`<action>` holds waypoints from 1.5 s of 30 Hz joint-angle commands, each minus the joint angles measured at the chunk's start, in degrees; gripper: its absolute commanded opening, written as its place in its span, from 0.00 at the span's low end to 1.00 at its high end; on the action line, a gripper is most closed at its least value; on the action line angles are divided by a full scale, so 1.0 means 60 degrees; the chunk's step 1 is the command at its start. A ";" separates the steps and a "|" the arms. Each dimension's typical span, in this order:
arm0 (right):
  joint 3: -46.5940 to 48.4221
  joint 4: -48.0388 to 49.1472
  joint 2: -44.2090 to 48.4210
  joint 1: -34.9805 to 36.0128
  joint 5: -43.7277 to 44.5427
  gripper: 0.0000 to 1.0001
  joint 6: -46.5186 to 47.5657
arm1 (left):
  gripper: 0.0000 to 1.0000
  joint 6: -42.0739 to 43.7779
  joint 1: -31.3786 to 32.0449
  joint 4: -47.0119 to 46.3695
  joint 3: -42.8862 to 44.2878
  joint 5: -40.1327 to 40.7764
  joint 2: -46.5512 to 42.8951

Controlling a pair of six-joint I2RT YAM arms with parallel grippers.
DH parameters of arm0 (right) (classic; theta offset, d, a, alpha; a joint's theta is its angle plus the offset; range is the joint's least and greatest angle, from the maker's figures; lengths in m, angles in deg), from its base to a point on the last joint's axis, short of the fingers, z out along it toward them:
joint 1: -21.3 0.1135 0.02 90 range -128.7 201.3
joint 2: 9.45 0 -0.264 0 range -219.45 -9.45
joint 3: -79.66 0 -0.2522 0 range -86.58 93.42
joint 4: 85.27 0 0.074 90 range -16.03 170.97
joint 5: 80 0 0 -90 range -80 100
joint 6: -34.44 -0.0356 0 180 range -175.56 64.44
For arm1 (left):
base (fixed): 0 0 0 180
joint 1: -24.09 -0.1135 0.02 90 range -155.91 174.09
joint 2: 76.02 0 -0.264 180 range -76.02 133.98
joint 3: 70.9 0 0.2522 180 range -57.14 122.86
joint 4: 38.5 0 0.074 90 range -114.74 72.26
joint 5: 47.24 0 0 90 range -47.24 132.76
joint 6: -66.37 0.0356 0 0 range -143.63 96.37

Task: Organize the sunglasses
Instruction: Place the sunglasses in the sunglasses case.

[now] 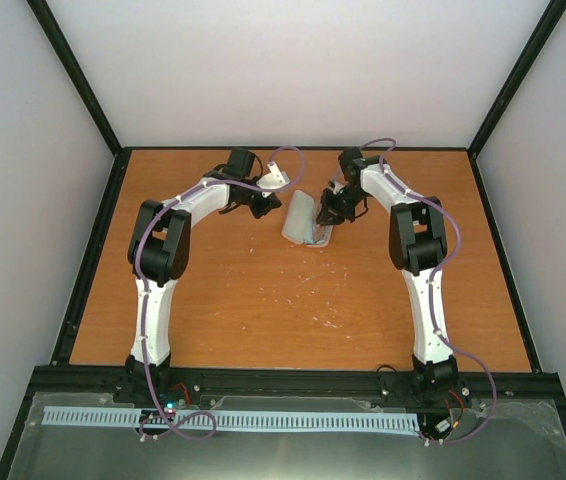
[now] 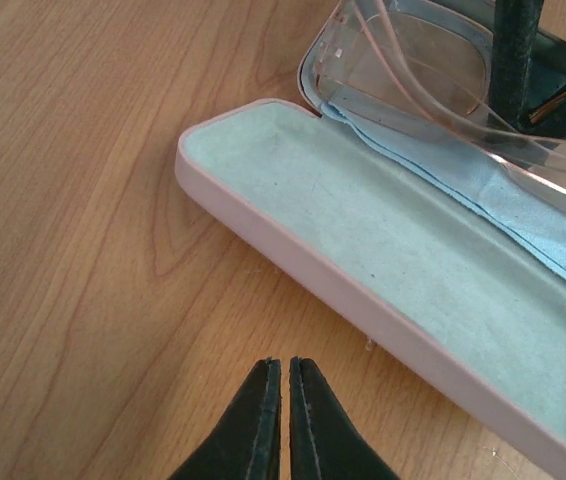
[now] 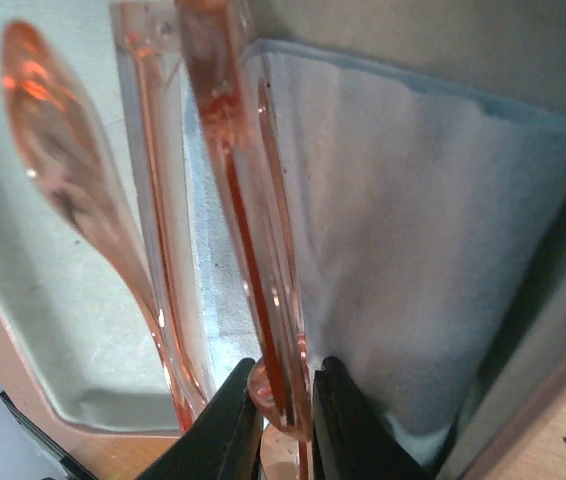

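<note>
Past the bare front of the counter [image 1: 263,310], both arms are working mid-counter.

Left end effector [image 2: 285,400] is hovering clenched and empty, just beside the near half of the open pink glasses case [image 2: 293,270]. Right end effector [image 3: 285,415] is gripping the amber sunglasses [image 3: 253,230] by a thin edge of the frame. They're sitting tilted at the case's far half, over the light blue cloth [image 3: 413,230]. Can't tell if they're resting on it.

Risks, my read:
- The grip is biting on slim, slick plastic, so the glasses could be twisting or slipping out.
- One temple is splaying toward the lined half and could be catching the rim and blocking the lid.
- Nothing is holding the case, so any sideways push could be sliding it.

Pose: the left arm is reaching forward with its elbow up and its wrist turning right toward the case. The right arm is mirroring that, with its wrist pitching steeply down over the case.
</note>
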 commanded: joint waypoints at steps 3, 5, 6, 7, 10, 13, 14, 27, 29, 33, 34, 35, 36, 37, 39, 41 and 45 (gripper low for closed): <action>0.0223 -0.0535 -0.0127 0.0016 0.0242 0.20 0.0098 | 0.07 -0.0024 -0.0061 -0.0201 0.0112 -0.0149 -0.0311; 0.0242 -0.0617 -0.0110 0.0016 0.0309 0.26 0.0100 | 0.07 -0.0023 -0.0061 -0.0211 0.0078 -0.0143 -0.0336; 0.0244 -0.0646 -0.0099 0.0016 0.0317 0.27 0.0114 | 0.07 -0.0023 -0.0061 -0.0233 0.0063 -0.0156 -0.0350; 0.0244 -0.0688 -0.0085 0.0016 0.0341 0.28 0.0116 | 0.07 -0.0023 -0.0061 -0.0239 0.0059 -0.0159 -0.0362; 0.0255 -0.0814 -0.0049 0.0009 0.0435 0.31 0.0151 | 0.07 -0.0037 -0.0061 -0.0252 0.0058 -0.0193 -0.0365; 0.0293 -0.0955 0.0028 0.0005 0.0582 0.33 0.0182 | 0.07 -0.0038 -0.0061 -0.0287 0.0073 -0.0207 -0.0358; 0.0329 -0.1016 0.0056 0.0006 0.0661 0.34 0.0194 | 0.07 -0.0025 -0.0061 -0.0286 0.0073 -0.0202 -0.0365; 0.0425 -0.1332 0.0440 -0.0097 0.0997 0.41 0.0272 | 0.08 -0.0037 -0.0061 -0.0360 0.0088 -0.0273 -0.0396; 0.0412 -0.1381 0.0437 -0.0097 0.1034 0.40 0.0279 | 0.08 -0.0063 -0.0061 -0.0370 0.0102 -0.0313 -0.0395; 0.0387 -0.1425 0.0535 -0.0097 0.1091 0.40 0.0287 | 0.08 -0.0150 -0.0061 -0.0396 0.0144 -0.0387 -0.0379; 0.0394 -0.1415 0.0585 -0.0110 0.1100 0.41 0.0286 | 0.08 -0.0178 -0.0063 -0.0397 0.0150 -0.0412 -0.0381; 0.0407 -0.1420 0.0614 -0.0113 0.1105 0.41 0.0290 | 0.08 -0.0204 -0.0063 -0.0397 0.0159 -0.0451 -0.0366; 0.0402 -0.1433 0.0634 -0.0125 0.1103 0.41 0.0287 | 0.08 -0.0240 -0.0050 -0.0382 0.0181 -0.0495 -0.0355; 0.0403 -0.1455 0.0645 -0.0124 0.1114 0.41 0.0297 | 0.08 -0.0279 -0.0039 -0.0364 0.0200 -0.0550 -0.0332; 0.0363 -0.1480 0.0666 -0.0126 0.1146 0.41 0.0330 | 0.08 -0.0381 0.0035 -0.0332 0.0223 -0.0651 -0.0297; 0.0219 -0.1433 0.0701 -0.0119 0.1168 0.41 0.0348 | 0.08 -0.0487 0.0166 -0.0274 0.0222 -0.0760 -0.0267; 0.0062 -0.1341 0.0744 -0.0117 0.1176 0.41 0.0376 | 0.08 -0.0654 0.0471 -0.0406 0.0030 -0.0825 -0.0317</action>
